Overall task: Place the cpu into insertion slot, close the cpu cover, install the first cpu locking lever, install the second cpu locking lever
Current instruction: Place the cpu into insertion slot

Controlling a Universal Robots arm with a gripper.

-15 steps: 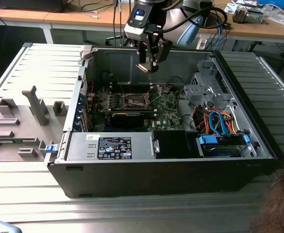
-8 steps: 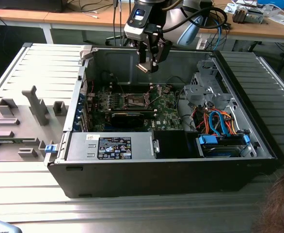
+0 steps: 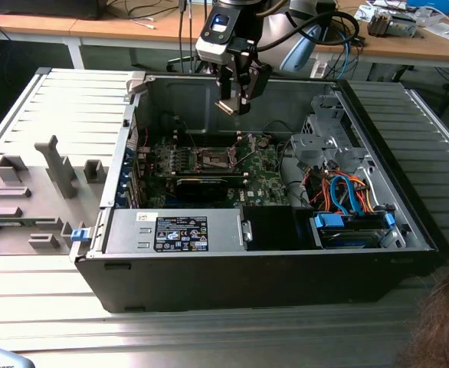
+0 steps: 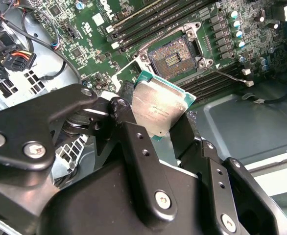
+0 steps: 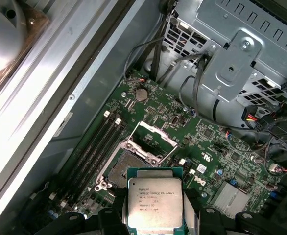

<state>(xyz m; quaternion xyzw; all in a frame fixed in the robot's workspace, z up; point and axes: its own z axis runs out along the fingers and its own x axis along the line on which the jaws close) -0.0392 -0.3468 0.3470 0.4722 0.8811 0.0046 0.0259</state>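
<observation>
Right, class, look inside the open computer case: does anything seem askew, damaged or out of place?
Nothing stands out. The gripper holds the cpu by its edges above the board, the insertion slot lies bare, and the cpu cover stands swung open beside it.

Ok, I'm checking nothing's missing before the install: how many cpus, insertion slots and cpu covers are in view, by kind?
cpu: 1
insertion slot: 1
cpu cover: 1
Total: 3
</observation>
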